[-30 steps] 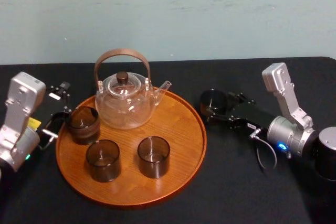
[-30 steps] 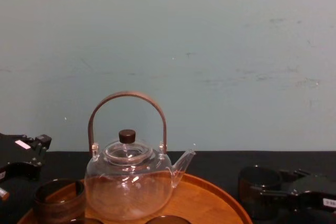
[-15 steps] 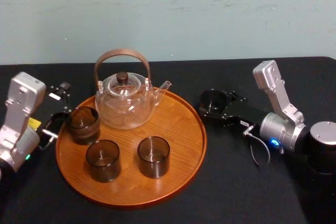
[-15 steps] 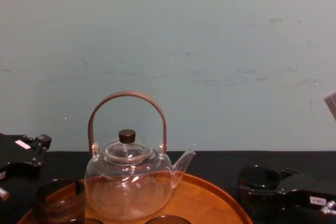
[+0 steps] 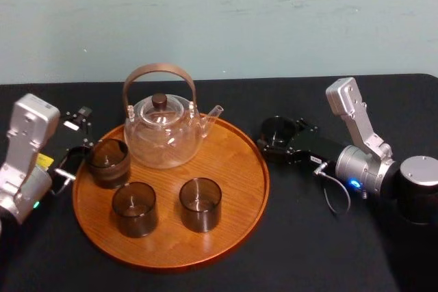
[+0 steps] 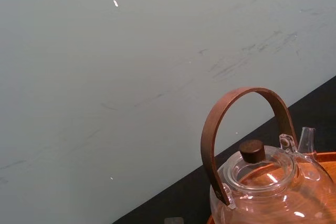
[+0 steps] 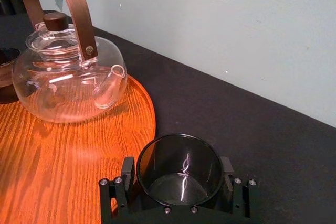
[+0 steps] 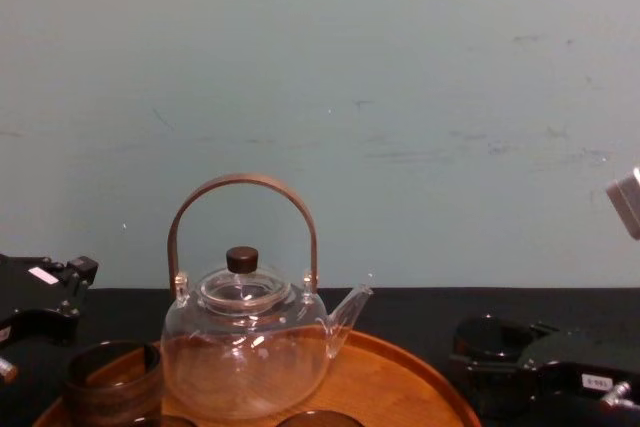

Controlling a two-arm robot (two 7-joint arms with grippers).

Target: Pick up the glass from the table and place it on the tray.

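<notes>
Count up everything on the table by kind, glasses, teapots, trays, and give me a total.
Dark glasses: 4, three on the tray, one glass beside it, between the right gripper's open jaws
Glass teapot: 1
Tray: 1
Total: 6

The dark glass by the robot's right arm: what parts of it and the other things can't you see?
- Right wrist view: the right gripper's black jaws, open around the glass, hide its base.
- Chest view: the bottom edge cuts off the tray and its cups.
- Left wrist view: the edges cut off the teapot's body.
- Head view: the left gripper, at the tray's left rim, blends into the black table.
</notes>
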